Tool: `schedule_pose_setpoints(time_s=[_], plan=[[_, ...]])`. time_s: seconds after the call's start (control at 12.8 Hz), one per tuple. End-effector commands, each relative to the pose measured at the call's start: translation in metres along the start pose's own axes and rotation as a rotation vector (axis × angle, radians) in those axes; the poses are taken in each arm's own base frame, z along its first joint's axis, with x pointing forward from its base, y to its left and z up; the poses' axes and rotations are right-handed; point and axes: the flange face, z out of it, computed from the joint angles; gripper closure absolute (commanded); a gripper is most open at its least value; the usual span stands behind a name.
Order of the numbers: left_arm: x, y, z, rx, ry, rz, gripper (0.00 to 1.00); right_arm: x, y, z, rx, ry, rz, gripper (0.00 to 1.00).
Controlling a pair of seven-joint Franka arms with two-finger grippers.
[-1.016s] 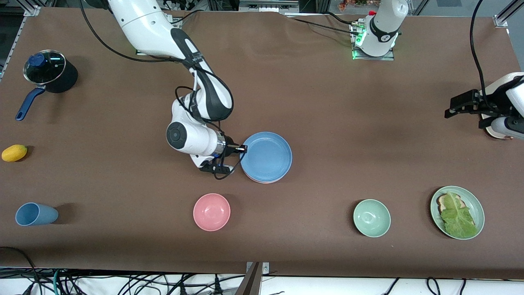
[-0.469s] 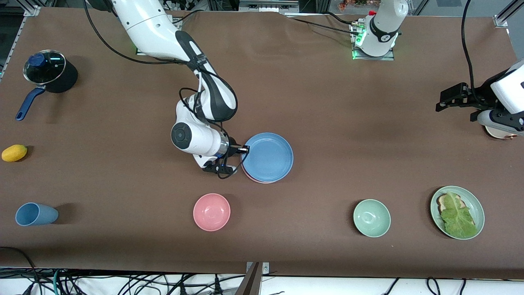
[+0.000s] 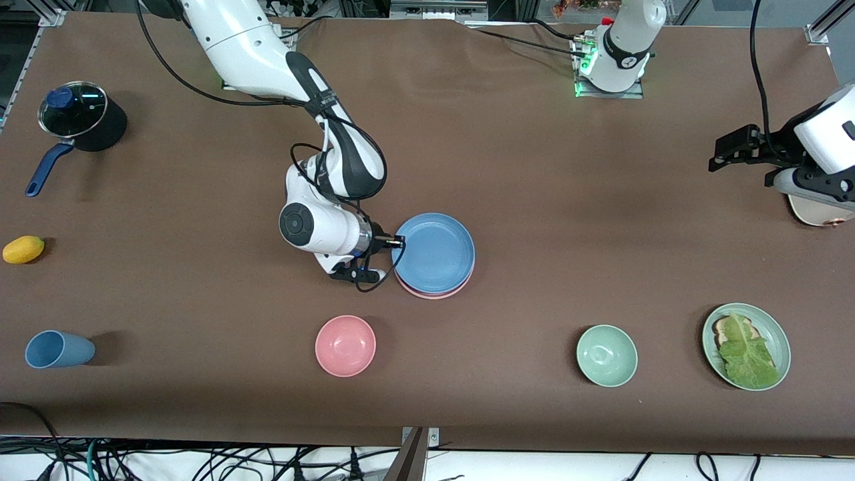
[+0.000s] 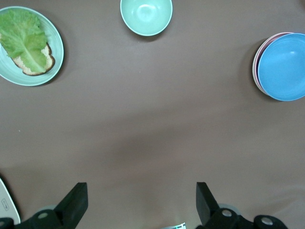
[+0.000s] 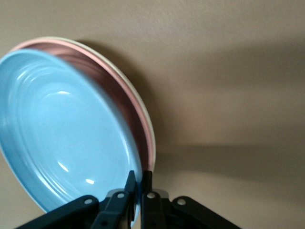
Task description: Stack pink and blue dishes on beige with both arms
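The right gripper (image 3: 399,244) pinches the blue plate (image 3: 435,254) rim, tilted over the pink plate (image 5: 138,119) and beige plate (image 5: 143,109). The left gripper (image 4: 141,202) waits spread above bare table (image 3: 568,200).

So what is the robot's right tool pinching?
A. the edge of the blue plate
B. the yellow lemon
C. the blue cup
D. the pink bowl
A: the right tool is shut on the rim of the blue plate, which sits tilted on top of the pink plate; the bowl, lemon and cup lie apart from it, untouched.
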Motion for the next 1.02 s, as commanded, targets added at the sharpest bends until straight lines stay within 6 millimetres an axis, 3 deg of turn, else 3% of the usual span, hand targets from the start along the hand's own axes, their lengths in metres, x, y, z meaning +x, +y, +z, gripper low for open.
schedule_pose_setpoints(time_s=[0.0, 0.16, 0.31, 0.55, 0.78, 0.94], plan=[[-0.017, 0.0, 0.001, 0.034, -0.008, -0.014, 0.0, 0.002, 0.004, -0.007, -0.035, -0.017, -0.015, 0.0], [-0.019, 0.001, 0.003, 0.034, -0.011, -0.101, 0.0, 0.001, -0.002, -0.023, -0.071, 0.018, -0.062, 0.0], [-0.024, 0.007, 0.002, 0.042, -0.012, -0.168, 0.0, 0.003, -0.001, -0.052, -0.126, 0.061, -0.103, 0.0], [-0.024, 0.003, 0.003, 0.042, -0.013, -0.17, 0.0, 0.015, 0.032, -0.137, -0.257, 0.117, -0.104, 0.0], [-0.025, 0.002, 0.006, 0.04, -0.018, -0.181, 0.0, 0.018, 0.082, -0.24, -0.392, 0.189, -0.059, 0.0], [-0.027, 0.002, 0.007, 0.04, -0.021, -0.183, 0.0, 0.012, 0.12, -0.307, -0.388, 0.223, 0.011, 0.0]])
